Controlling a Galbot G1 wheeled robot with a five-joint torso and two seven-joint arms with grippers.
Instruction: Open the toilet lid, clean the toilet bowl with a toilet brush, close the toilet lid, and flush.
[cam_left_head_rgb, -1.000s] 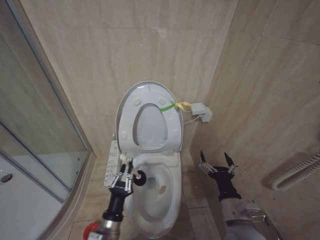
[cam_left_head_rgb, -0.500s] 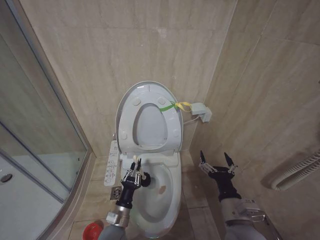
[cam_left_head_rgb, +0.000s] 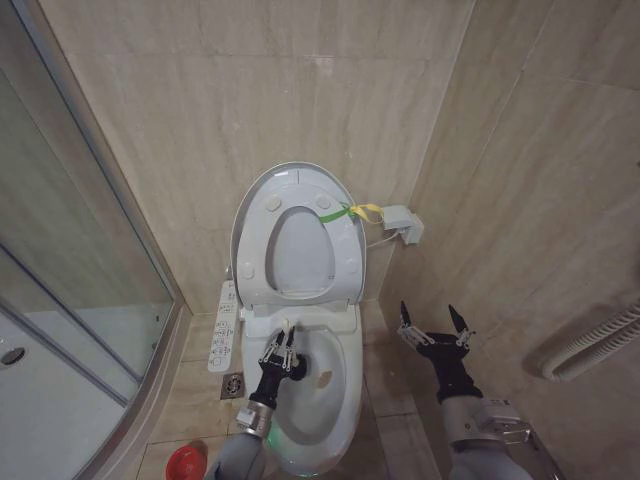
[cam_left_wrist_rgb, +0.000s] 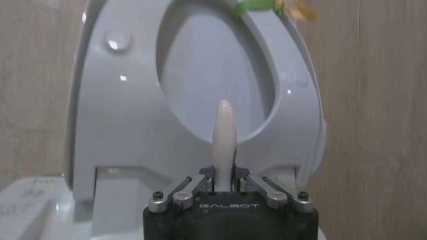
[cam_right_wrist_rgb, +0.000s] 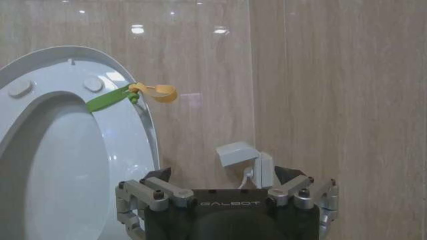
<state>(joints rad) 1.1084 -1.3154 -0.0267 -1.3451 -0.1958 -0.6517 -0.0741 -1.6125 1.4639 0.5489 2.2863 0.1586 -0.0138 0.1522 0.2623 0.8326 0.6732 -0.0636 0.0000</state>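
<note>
Toilet brush (cam_left_head_rgb: 286, 330) stood clenched in the left gripper (cam_left_head_rgb: 280, 352) over the toilet bowl (cam_left_head_rgb: 318, 400) for scrubbing, while the released right gripper (cam_left_head_rgb: 434, 322) waited right.

- A glass shower door (cam_left_head_rgb: 70, 250) stands at the left.
- A small grey box (cam_left_head_rgb: 402, 222) with a cable sits on the beige tiled wall (cam_left_head_rgb: 200, 120).
- A floor drain (cam_left_head_rgb: 233, 386) lies in the tiled floor (cam_left_head_rgb: 190, 400).
- A white ribbed hose (cam_left_head_rgb: 595, 345) runs at the right.
</note>
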